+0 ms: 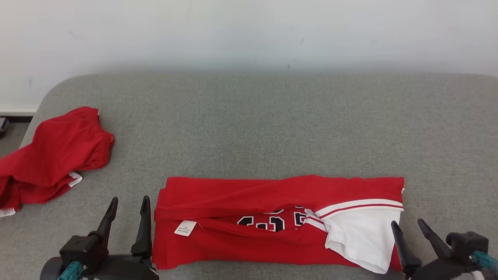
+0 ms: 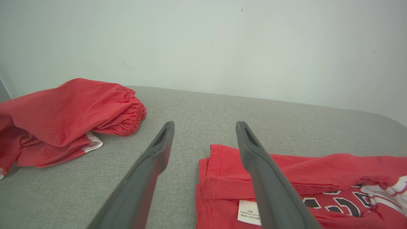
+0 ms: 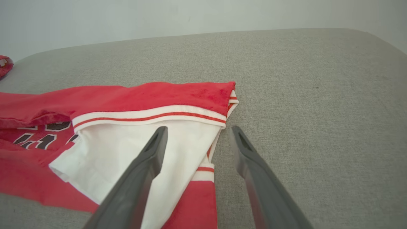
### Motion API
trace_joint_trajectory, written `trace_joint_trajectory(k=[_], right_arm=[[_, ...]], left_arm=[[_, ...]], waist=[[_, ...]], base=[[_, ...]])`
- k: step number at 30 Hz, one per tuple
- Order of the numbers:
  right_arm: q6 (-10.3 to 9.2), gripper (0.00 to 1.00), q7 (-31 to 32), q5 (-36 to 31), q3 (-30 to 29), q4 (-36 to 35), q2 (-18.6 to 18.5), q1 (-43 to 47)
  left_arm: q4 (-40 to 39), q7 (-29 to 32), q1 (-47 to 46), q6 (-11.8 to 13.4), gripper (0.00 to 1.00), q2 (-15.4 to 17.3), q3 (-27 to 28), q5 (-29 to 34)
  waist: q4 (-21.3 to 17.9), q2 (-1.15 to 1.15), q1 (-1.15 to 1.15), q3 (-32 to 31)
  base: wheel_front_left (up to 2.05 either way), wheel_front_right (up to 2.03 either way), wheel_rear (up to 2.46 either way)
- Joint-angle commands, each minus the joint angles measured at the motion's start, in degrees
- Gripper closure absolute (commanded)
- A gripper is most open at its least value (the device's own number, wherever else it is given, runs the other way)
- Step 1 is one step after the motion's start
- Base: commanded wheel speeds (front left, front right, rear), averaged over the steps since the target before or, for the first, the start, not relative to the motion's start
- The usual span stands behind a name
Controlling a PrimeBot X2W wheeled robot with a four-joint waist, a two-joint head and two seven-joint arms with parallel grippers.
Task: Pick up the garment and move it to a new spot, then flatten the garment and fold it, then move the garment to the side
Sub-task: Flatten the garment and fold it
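Observation:
The garment (image 1: 249, 194) is a red jersey with a white sleeve, black numbers and a white tag, folded into a long strip near the front of the grey surface. Its left end (image 2: 222, 178) and its right end (image 3: 152, 95) show in the wrist views. My left gripper (image 1: 128, 208) stands open just left of the strip's left edge, with nothing between its fingers. My right gripper (image 1: 410, 227) is open at the strip's right end, beside the white sleeve (image 1: 358, 237), holding nothing.
A second red garment (image 1: 50, 155) lies crumpled at the left edge of the grey padded surface (image 1: 272, 124), also seen in the left wrist view (image 2: 63, 111). A pale wall (image 1: 249, 31) runs behind. Bare grey surface lies beyond and right of the strip.

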Motion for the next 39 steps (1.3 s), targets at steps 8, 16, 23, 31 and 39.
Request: trace_joint_trajectory(k=[8, 16, 23, 31, 39], right_arm=[[-0.01, 0.00, 0.20, 4.50, 4.28, 9.88, -2.80, -7.15], [0.01, 0.55, 0.54, 8.04, 7.08, 13.54, -3.08, -8.38], [-0.05, 1.00, 0.02, 11.78, 8.53, 12.43, -5.01, -8.52], [-0.05, 1.00, -2.07, 14.69, 3.96, 12.45, -7.51, -8.31], [-0.05, 1.00, -3.58, 12.94, -3.54, 14.01, -10.19, -7.81]], left_arm=[[1.06, -0.24, -3.68, -1.20, 0.00, -1.18, 0.53, 1.73], [1.45, -0.24, -5.21, -2.28, 0.00, -2.62, 1.64, 3.00], [1.75, -0.24, -5.08, -2.95, 0.00, -3.49, 3.16, 3.94], [1.95, -0.24, -4.54, -3.95, 0.00, -4.43, 4.49, 4.73], [1.95, -0.24, -3.81, -4.42, 0.00, -5.19, 5.68, 5.67]], waist=[[1.33, 0.00, -0.01, 5.15], [1.55, 0.00, -0.01, 7.04], [0.40, 0.00, -0.01, 7.35], [-0.73, 0.00, -0.01, 6.99], [-2.48, 0.00, -0.01, 6.87]], base=[[0.00, 0.00, 0.00], [0.00, 0.00, 0.00], [0.00, 0.00, 0.00], [0.00, 0.00, 0.00], [0.00, 0.00, 0.00]])
